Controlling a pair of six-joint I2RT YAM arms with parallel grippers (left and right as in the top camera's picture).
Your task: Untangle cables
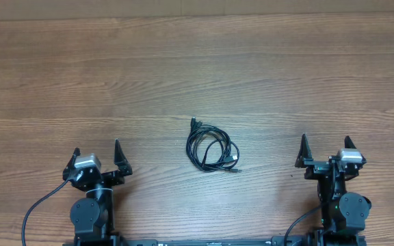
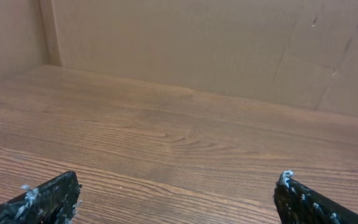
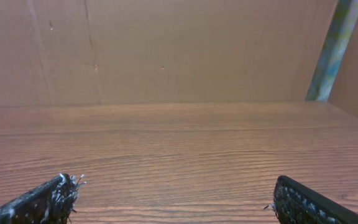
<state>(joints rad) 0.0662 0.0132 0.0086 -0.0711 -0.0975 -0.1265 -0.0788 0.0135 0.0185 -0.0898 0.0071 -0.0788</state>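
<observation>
Soft, even light falls on the wooden table (image 1: 197, 75) in the overhead view, with no hard glare. A paler sheen spreads over the boards toward 6 o'clock, and the tone deepens toward 12 o'clock. The coiled cables (image 1: 213, 150) at centre cast almost no shadow and look sharp, though their plug ends are too small to resolve. Both wrist views are dimmer and warmer. In the left wrist view the wood grain is crisp at mid-frame, while the fingertips (image 2: 48, 199) of the left gripper (image 2: 178, 186), at 7 and 5 o'clock, look soft. In the right wrist view the upright post (image 3: 333, 50) at 1 o'clock is blurred, as are the fingertips (image 3: 42, 202) of the right gripper (image 3: 176, 190).
</observation>
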